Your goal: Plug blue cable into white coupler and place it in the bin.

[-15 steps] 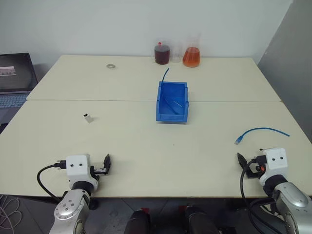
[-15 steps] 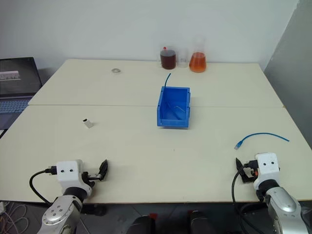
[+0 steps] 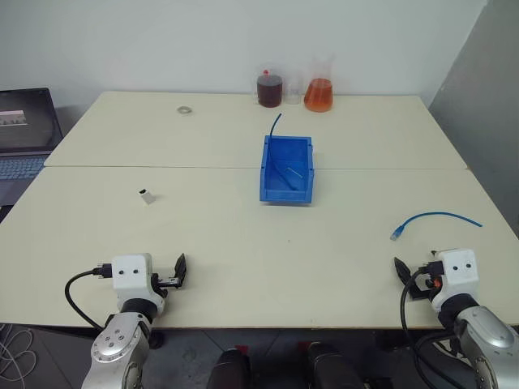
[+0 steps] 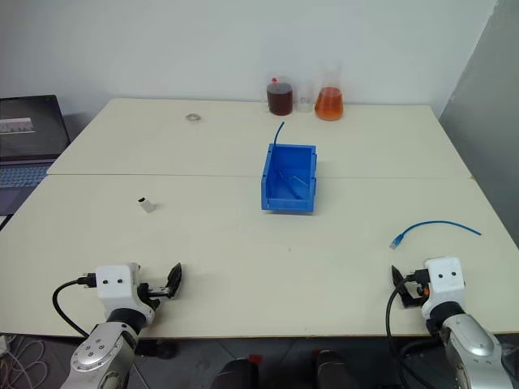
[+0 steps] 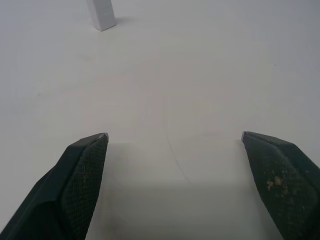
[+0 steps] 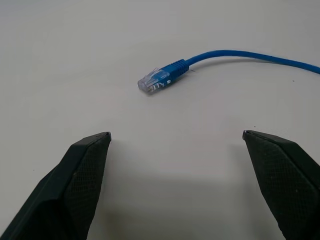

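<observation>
Light-blue, thin network cable (image 3: 436, 217) lay near the tabletop's right edge, limp and light, I judged; I'd pinch its stiff clear plug (image 6: 152, 82). The tiny white plastic coupler (image 3: 146, 196) sat left. Both grippers, left (image 5: 175, 145) and right (image 6: 175, 145), stood spread apart, empty.

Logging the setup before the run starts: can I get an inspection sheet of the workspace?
Surface: pale table, seam across it.
Job's things: blue cable lying loose at right; white coupler at left; bin mid-table, something pale inside.
Clutter: two flasks of dark and orange liquid, small ring, at far edge.
Grippers: left pincer open, empty; right pincer open, facing the cable's plug.
Cables: a darker blue wire in bin, its end sticking up past the back rim.
Surroundings: laptop at left.
</observation>
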`<state>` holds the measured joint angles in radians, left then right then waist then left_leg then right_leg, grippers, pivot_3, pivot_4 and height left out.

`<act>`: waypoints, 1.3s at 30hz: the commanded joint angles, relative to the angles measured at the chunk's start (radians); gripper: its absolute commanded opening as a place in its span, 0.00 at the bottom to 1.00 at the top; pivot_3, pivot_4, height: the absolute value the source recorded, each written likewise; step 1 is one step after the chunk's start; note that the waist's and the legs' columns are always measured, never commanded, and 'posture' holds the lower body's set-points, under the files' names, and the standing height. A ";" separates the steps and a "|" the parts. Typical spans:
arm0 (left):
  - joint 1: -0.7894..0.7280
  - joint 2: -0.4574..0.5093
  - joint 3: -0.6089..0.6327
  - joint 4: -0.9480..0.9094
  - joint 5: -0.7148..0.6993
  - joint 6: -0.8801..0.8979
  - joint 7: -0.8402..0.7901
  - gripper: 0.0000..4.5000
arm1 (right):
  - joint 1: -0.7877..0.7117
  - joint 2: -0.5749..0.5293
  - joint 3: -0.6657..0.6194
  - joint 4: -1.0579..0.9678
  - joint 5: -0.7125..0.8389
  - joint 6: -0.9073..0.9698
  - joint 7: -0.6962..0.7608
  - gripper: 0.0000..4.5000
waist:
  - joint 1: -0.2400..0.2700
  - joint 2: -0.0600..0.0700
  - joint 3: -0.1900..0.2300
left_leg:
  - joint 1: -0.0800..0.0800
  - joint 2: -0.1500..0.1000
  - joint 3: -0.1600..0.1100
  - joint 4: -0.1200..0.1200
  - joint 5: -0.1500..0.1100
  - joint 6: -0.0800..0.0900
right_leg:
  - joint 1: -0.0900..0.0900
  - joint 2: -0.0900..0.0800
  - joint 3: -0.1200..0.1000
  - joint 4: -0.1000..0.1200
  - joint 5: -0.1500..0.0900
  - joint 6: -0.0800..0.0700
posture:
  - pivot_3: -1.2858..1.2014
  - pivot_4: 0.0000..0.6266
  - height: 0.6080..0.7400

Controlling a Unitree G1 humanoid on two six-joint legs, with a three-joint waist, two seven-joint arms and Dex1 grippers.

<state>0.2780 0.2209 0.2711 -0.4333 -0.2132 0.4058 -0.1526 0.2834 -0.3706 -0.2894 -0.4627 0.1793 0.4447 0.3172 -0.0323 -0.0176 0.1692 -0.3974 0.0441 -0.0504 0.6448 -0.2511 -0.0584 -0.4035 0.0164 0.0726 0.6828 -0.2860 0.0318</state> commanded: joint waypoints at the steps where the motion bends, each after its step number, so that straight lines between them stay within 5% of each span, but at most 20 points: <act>1: -0.024 0.014 -0.002 -0.015 -0.005 -0.016 -0.016 1.00 | -0.002 0.000 -0.008 -0.073 0.008 0.020 -0.017 1.00 | 0.000 0.000 0.000 | 0.000 0.000 0.000 0.000 0.000 0.000 | 0.000 0.000 0.000 0.000 0.000 0.000 | 0.52 0.24 1.00; 11: -0.084 0.034 -0.032 0.017 -0.015 -0.008 -0.064 1.00 | 0.030 0.005 -0.027 -0.102 0.009 0.030 -0.032 1.00 | 0.000 0.000 0.000 | 0.000 0.000 0.000 0.000 0.000 0.000 | 0.000 0.000 0.000 0.000 0.000 0.000 | 0.52 0.24 1.00; 21: -0.258 0.281 -0.237 0.044 -0.069 -0.010 -0.466 1.00 | 0.062 0.004 -0.029 -0.167 0.028 0.063 -0.029 1.00 | 0.000 0.002 -0.001 | 0.000 0.000 0.000 0.000 0.000 0.000 | 0.000 0.000 0.000 0.000 0.000 0.000 | 0.52 0.24 1.00; 25: -0.413 0.305 -0.357 0.088 -0.099 0.019 -0.606 1.00 | 0.052 -0.009 -0.028 -0.175 0.033 0.077 -0.020 1.00 | 0.001 0.003 -0.002 | 0.000 0.000 0.000 0.000 0.000 0.000 | 0.000 0.000 0.000 0.000 0.000 0.000 | 0.52 0.24 1.00; 33: -0.604 0.305 -0.499 0.191 -0.050 -0.077 -0.754 1.00 | -0.029 -0.052 -0.088 -0.160 0.082 0.147 -0.012 1.00 | -0.004 0.003 -0.002 | 0.000 0.000 0.000 0.000 0.000 0.000 | 0.000 0.001 0.000 0.000 0.001 -0.001 | 0.52 0.24 1.00; 39: -0.662 0.292 -0.502 0.213 -0.077 -0.085 -0.818 1.00 | -0.253 -0.041 -0.167 -0.124 0.229 0.460 -0.094 1.00 | -0.003 0.003 -0.002 | -0.001 0.000 0.000 0.000 0.000 0.000 | 0.000 0.001 0.000 0.000 0.001 -0.001 | 0.52 0.24 1.00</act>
<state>-0.3573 0.5159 -0.2329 -0.2133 -0.2739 0.3424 -0.9517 0.1049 -0.4140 -0.3985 -0.5808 0.3468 0.8026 0.2628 -0.0355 -0.0141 0.1670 -0.3981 0.0437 -0.0505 0.6453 -0.2508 -0.0580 -0.4034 0.0172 0.0729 0.6828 -0.2849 0.0305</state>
